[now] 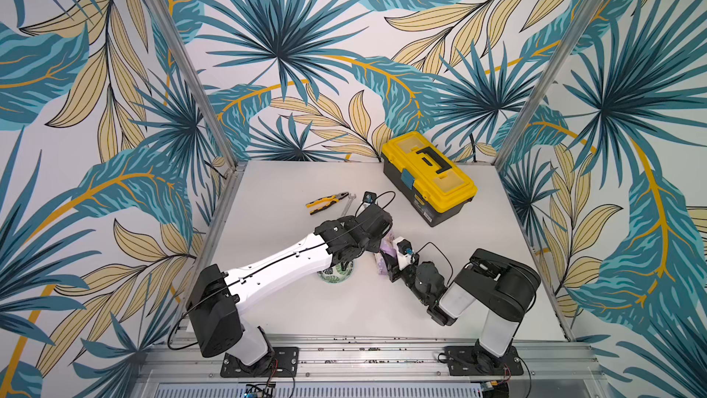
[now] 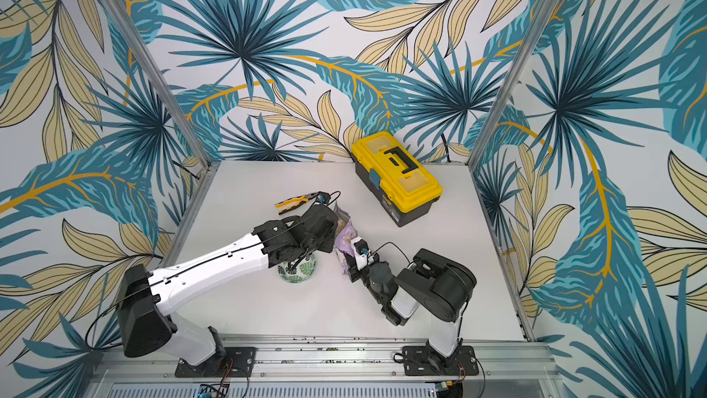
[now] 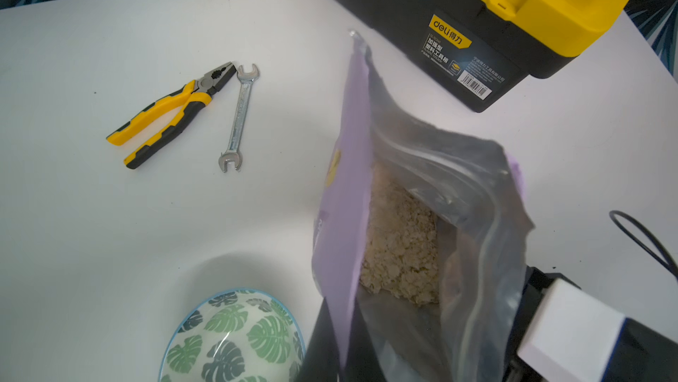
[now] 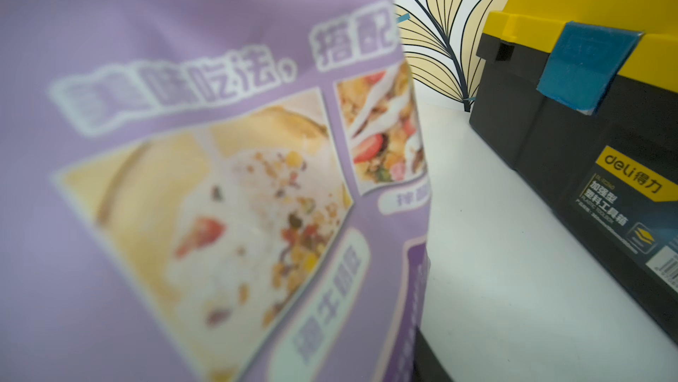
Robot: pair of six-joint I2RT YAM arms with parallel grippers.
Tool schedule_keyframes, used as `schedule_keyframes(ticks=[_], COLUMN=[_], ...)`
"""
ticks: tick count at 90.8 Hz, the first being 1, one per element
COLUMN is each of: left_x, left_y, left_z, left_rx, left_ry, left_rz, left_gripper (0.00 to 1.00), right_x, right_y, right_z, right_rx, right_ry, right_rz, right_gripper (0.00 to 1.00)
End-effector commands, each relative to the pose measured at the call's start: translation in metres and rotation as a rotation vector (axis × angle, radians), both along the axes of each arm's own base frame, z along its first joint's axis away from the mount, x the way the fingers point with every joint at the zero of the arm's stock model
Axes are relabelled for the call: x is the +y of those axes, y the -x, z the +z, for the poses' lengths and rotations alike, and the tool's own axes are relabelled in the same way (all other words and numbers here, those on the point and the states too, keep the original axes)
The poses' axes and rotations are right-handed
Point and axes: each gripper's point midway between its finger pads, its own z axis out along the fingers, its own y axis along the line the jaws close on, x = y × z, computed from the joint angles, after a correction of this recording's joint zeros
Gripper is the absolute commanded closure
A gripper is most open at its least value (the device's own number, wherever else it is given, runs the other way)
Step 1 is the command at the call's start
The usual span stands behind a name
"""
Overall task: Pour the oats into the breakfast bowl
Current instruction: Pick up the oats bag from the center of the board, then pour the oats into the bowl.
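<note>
White tabletop (image 1: 306, 319) inside a leaf-papered booth carries the whole scene. The left arm (image 1: 283, 266) stretches from 7 o'clock toward the centre, passing over the bowl. The shorter-reaching right arm (image 1: 497, 281) folds in from 5 o'clock.

A yellow-lidded black toolbox (image 1: 428, 174) sits closed at 1 o'clock, near the back wall.

At centre, between the two wrists, the lilac pouch (image 3: 346, 215) stands upright with its mouth spread open and its silver lining showing. The left gripper (image 3: 341, 321) is pinched tight on the pouch's lilac wall at the mouth, a dark finger on each side of the film. The right gripper (image 1: 387, 266) sits against the pouch's lower side from 4 o'clock. Its wrist view is filled with the blurred food photos on the pouch's face, and it is not clear whether those jaws have clamped or merely bracket the bag.

The breakfast bowl (image 3: 234, 336), white with green leaves and a pale blue rim, stands just beside the pouch at its 8 o'clock, partly under the left forearm in both top views.

Yellow-handled pliers (image 3: 172, 116) and a steel wrench (image 3: 238, 116) lie close together at 11 o'clock.

The oats (image 3: 400, 244) sit as a beige heap low inside the pouch.
</note>
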Motion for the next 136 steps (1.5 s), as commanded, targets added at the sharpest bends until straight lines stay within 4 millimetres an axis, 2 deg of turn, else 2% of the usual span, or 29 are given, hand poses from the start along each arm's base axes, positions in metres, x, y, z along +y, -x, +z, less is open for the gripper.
schedule_keyframes(ticks=[1, 11, 19, 28, 43, 54, 65, 72, 78, 91, 102, 112, 136], left_x=[0.027, 0.033, 0.036, 0.039, 0.041, 0.052, 0.076, 0.097, 0.117, 0.165, 0.197, 0.216, 0.250], left_y=[0.002, 0.003, 0.003, 0.003, 0.004, 0.006, 0.009, 0.011, 0.014, 0.021, 0.030, 0.038, 0.046], left_z=[0.003, 0.001, 0.001, 0.005, 0.015, 0.028, 0.038, 0.043, 0.046, 0.044, 0.043, 0.039, 0.021], left_rx=[-0.024, -0.023, -0.022, -0.029, -0.039, -0.054, -0.094, -0.134, -0.165, -0.203, -0.245, -0.278, -0.292], left_ry=[-0.077, -0.087, -0.096, -0.090, -0.015, 0.065, 0.106, 0.121, 0.137, 0.156, 0.178, 0.161, 0.117], left_rz=[0.050, 0.061, 0.063, 0.064, 0.049, 0.058, 0.095, 0.131, 0.162, 0.253, 0.327, 0.362, 0.487], left_gripper=[1.00, 1.00, 1.00, 0.95, 0.74, 0.63, 0.51, 0.41, 0.35, 0.29, 0.15, 0.01, 0.00], right_x=[-0.022, -0.027, -0.030, -0.032, -0.028, -0.028, -0.027, -0.027, -0.023, -0.014, -0.011, -0.010, -0.002], right_y=[-0.008, -0.009, -0.011, -0.013, -0.016, -0.017, -0.020, -0.022, -0.021, -0.027, -0.030, -0.030, -0.023], right_z=[-0.020, -0.015, -0.008, 0.001, 0.014, 0.023, 0.033, 0.042, 0.052, 0.071, 0.091, 0.105, 0.125], right_rx=[0.083, 0.067, 0.032, -0.017, -0.105, -0.165, -0.225, -0.258, -0.289, -0.357, -0.452, -0.523, -0.700], right_ry=[0.014, 0.013, 0.040, 0.085, 0.193, 0.273, 0.345, 0.374, 0.380, 0.456, 0.537, 0.607, 0.847], right_rz=[-0.083, -0.099, -0.113, -0.117, -0.098, -0.093, -0.095, -0.101, -0.087, -0.113, -0.148, -0.152, -0.140], right_gripper=[0.80, 1.00, 1.00, 1.00, 1.00, 1.00, 1.00, 1.00, 1.00, 1.00, 1.00, 1.00, 1.00])
